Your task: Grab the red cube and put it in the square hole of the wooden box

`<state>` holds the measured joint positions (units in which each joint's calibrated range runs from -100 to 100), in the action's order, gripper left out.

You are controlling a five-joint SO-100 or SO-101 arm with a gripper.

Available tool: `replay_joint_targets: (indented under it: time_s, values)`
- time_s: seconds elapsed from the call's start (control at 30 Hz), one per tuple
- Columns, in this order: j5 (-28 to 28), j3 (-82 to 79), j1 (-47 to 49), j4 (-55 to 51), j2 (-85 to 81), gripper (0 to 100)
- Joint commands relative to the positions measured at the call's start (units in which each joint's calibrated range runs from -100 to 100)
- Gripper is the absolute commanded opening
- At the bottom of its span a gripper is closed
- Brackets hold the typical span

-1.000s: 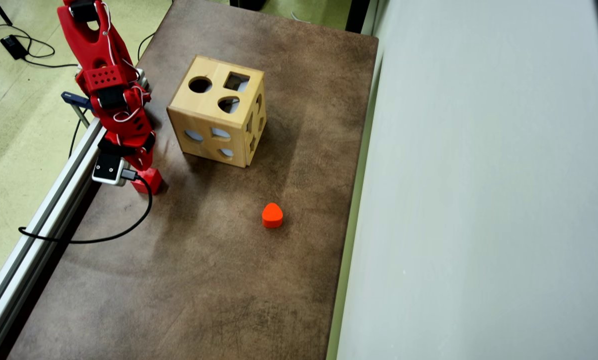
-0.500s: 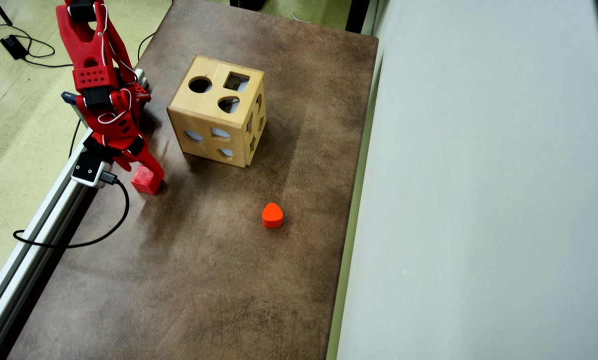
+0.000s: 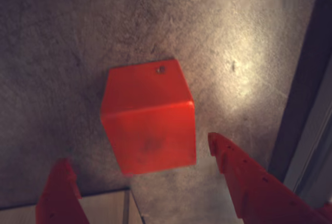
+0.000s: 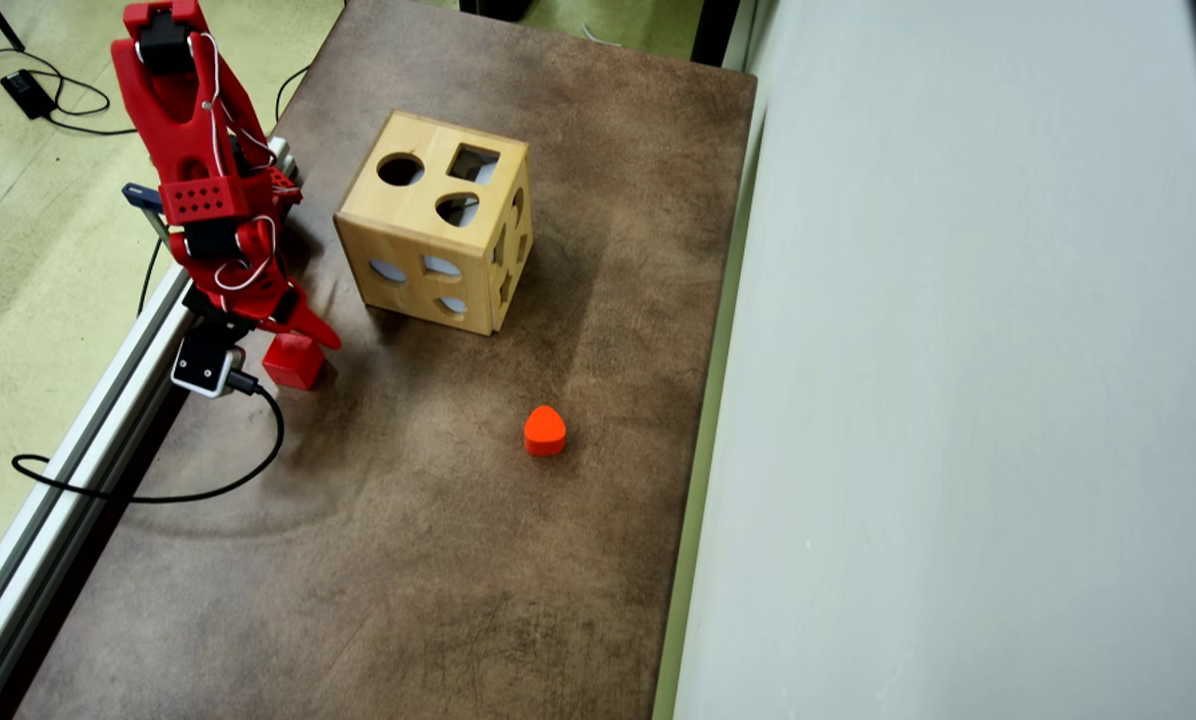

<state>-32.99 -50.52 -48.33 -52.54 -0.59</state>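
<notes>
End effector (image 3: 137,154) open astride red cube (image 3: 148,117)

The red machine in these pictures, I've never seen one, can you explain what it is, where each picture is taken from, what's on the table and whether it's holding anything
It is a small robot arm ending in a two-finger gripper. One picture looks down from a fixed camera overhead; the close-up comes from a camera riding on the arm's wrist. On the brown table stand a wooden box with shaped holes, including a square hole, a red cube and an orange-red rounded block. The gripper holds nothing: its fingers are spread, with the cube just beyond their tips.
</notes>
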Motion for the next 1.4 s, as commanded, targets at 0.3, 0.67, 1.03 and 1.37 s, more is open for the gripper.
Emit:
replay_joint_targets:
  time_s: [0.3,0.67,1.03,1.37]
  values:
    - [-0.34,1.68,-0.33,3.21,0.64,40]
    - [-0.24,1.68,-0.41,4.89,2.50,40]
    - [0.10,2.13,-0.48,4.89,5.31,30]
    - [0.10,1.86,-0.41,4.89,5.22,6]
